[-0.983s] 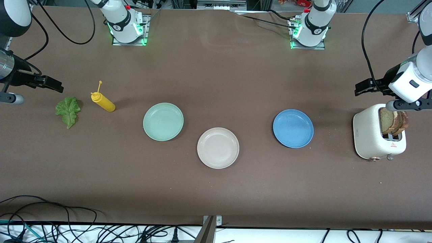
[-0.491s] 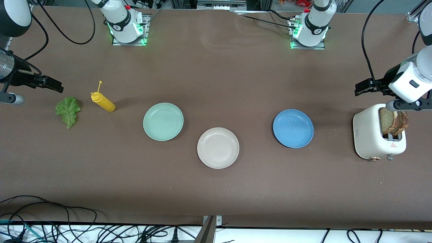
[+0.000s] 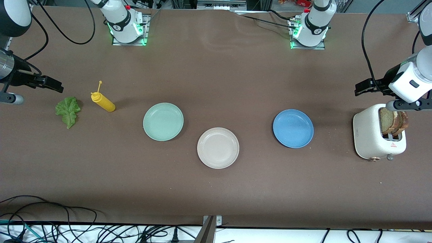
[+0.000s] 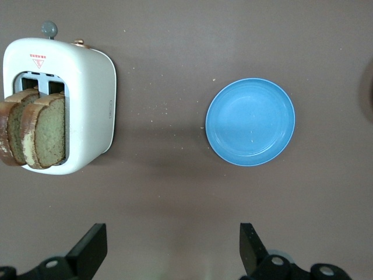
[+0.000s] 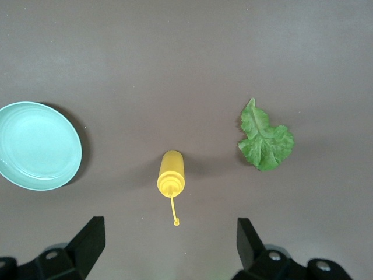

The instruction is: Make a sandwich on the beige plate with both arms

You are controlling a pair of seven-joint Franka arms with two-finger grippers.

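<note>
I see both grippers spread wide, empty: left gripper (image 4: pixel 169 251) above table beside the toaster (image 3: pixel 378 136), right gripper (image 5: pixel 166 248) well apart from the toaster; beige plate (image 3: pixel 218 162) bare.

The empty beige plate (image 3: pixel 218 147) lies mid-table, two bread slices (image 3: pixel 393 121) stand in the toaster (image 3: pixel 369 135), and the lettuce (image 3: pixel 68 111) lies flat.

Almost nothing differs from the earlier front views. The right gripper (image 3: pixel 50 84), up over the table at the right arm's end near the lettuce leaf (image 3: pixel 68 111), has stayed still in the view. No object on the table has shifted.
</note>
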